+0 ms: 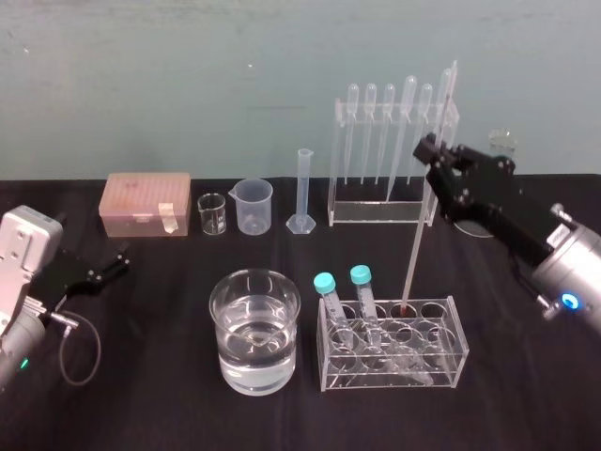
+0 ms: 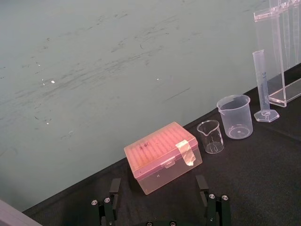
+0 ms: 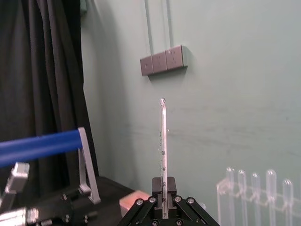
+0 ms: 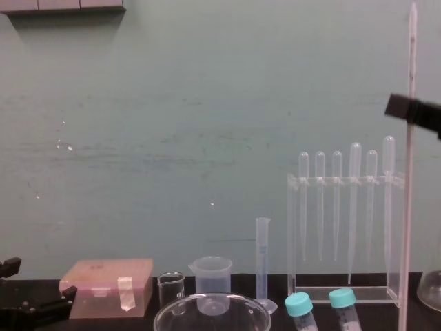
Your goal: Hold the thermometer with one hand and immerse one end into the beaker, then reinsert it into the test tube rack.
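My right gripper [image 1: 430,152] is clenched high on the thermometer [image 1: 416,240]. Its red tip sits at a far-row hole of the test tube rack [image 1: 441,365], right of the beaker [image 1: 254,329]. I'd lift dead vertical until the tip clears, then carry it left. My left gripper [image 1: 111,268] is parked far left, fingers spread.

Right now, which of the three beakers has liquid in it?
The wide glass beaker nearest the robot; the tiny glass beaker and spouted plastic beaker behind stand empty.

The black table [image 1: 141,395] bears the beaker [image 1: 254,331], the test tube rack [image 1: 376,209], a low tube holder [image 1: 441,362] and a pink box [image 1: 146,202].
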Controlling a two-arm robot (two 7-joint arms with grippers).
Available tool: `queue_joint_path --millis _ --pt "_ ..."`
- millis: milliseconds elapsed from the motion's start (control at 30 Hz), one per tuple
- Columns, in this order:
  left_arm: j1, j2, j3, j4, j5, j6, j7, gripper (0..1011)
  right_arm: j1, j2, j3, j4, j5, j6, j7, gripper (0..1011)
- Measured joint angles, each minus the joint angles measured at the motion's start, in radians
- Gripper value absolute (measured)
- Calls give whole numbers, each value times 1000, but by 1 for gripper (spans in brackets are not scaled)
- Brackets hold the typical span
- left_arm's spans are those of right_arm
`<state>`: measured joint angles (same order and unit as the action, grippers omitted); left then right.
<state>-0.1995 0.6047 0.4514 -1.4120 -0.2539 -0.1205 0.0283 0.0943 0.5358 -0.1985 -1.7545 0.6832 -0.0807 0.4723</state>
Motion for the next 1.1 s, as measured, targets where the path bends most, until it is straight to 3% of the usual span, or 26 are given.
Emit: queue_joint_path --millis 233,367,600,633,800,1100 --pt "0 0 0 0 0 0 0 1008 51 14 26 -64 83 71 -6 56" --pt "0 0 0 0 0 0 0 1008 118 46 38 -106 121 129 -9 56" --pt "0 0 0 0 0 0 0 1008 238 65 17 -108 133 166 -6 56" --pt "0 0 0 0 0 0 0 1008 283 57 -4 -87 131 165 0 56" --pt "0 0 0 0 0 0 0 1008 361 18 -68 -27 134 162 25 56" --pt "0 0 0 0 0 0 0 1008 466 -82 -226 92 182 175 138 56"
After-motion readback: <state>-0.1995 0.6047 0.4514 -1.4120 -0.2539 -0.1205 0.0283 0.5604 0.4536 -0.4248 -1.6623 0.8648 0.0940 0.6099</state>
